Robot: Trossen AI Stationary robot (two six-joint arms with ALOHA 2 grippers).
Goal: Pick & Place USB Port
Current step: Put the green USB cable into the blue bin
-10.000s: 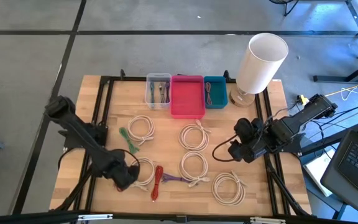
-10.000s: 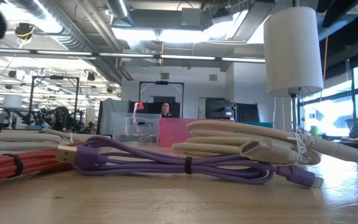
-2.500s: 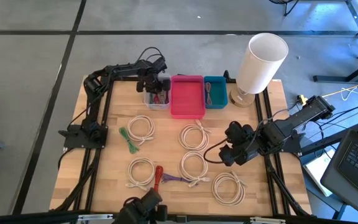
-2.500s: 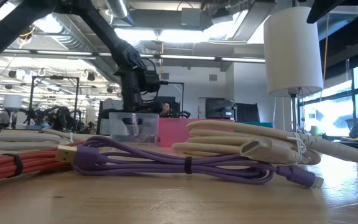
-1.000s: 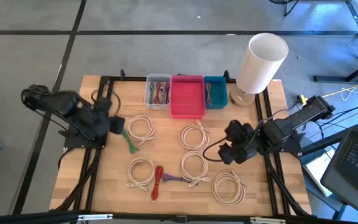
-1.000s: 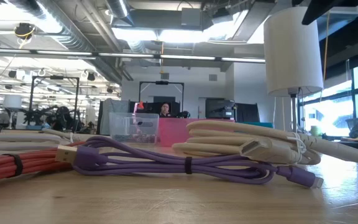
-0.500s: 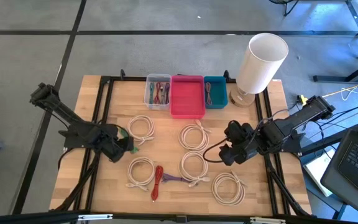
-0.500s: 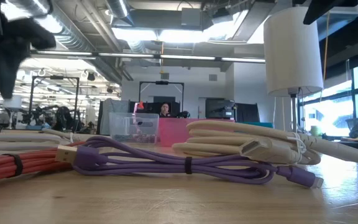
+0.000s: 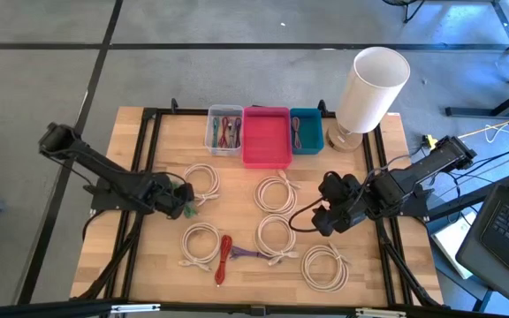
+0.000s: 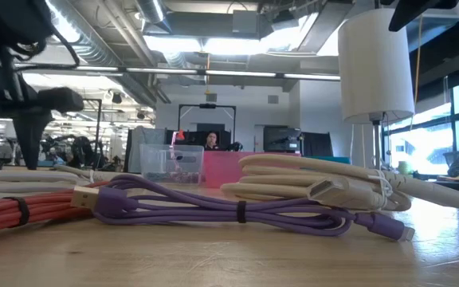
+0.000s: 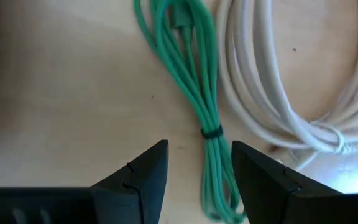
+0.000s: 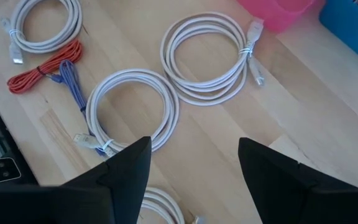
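From the high view you see your left hand [image 9: 181, 198] low over the left part of the worktop [image 9: 237, 181], right on top of the green cable [image 9: 186, 204], whose strands peek out just beside it. A white coil [image 9: 201, 181] lies right next to that cable on the far side. Your right hand [image 9: 325, 215] hangs near the worktop's right edge, well apart from the green cable, with other white coils between. At the back sit the clear bin [image 9: 225, 130] (red and green cables already inside), the pink bin [image 9: 266, 136] and the blue bin [image 9: 306, 129], side by side.

In the low view, the left arm [image 10: 6, 88] shows as a dark shape at the far left, above the red cable [image 10: 14, 214]. The purple cable [image 10: 213, 209] and a white bundle [image 10: 333, 190] lie in front; the green cable cannot be made out here. A white lamp [image 10: 375, 68] stands on the right.

In the left wrist view, your left hand [image 11: 199, 171] has its fingers apart and gripping nothing. The green cable [image 11: 199, 81] runs straight into the gap between them, its black tie [image 11: 211, 132] just ahead of the tips, and the white coil [image 11: 272, 93] touches it alongside.

In the right wrist view, your right hand [image 12: 194, 163] stands wide apart and empty, above three white coils (one is [image 12: 213, 57]), with the red cable [image 12: 42, 70] and purple cable [image 12: 76, 90] farther off.
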